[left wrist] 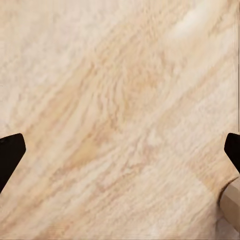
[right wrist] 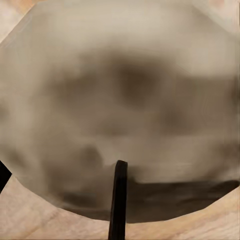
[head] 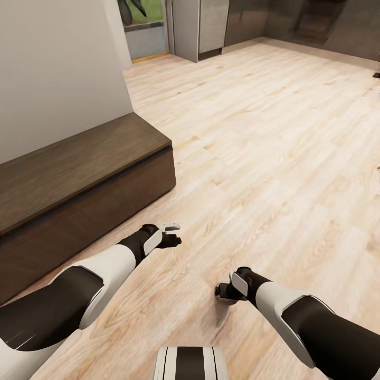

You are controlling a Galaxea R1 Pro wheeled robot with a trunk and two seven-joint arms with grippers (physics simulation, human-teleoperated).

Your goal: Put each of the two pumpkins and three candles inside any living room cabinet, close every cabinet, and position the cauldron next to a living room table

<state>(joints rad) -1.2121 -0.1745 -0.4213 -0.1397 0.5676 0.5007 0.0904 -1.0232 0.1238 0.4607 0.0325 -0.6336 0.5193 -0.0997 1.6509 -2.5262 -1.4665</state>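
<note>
**Open floor ahead, cabinet on your left, candle in the right gripper**

You have a wide stretch of light plank floor [head: 274, 137] ahead and to your right, running unobstructed up to the dark kitchen cupboards [head: 295, 21] along the far wall. On your left the white wall [head: 58, 63] ends at a corner, and below it sits the long dark-brown cabinet [head: 79, 179]. Its near end corner juts toward the floor — that is the edge closest to your left arm. The front looks flush and shut, though its far left run is cut off by the picture's edge.

Your left gripper [head: 170, 235] hangs over bare floor just beyond the cabinet's front. In the left wrist view its two dark fingertips [left wrist: 11, 155] sit wide apart with nothing but planks between them.

Your right gripper [head: 224, 291] is lower and nearer your base, well apart from the cabinet. The right wrist view is taken up by a blurred beige-grey cylinder end, probably a candle [right wrist: 120, 110], pressed close to the lens with one of the gripper's dark fingers in front — the gripper appears clamped on it, but its fingers are mostly hidden.
</note>
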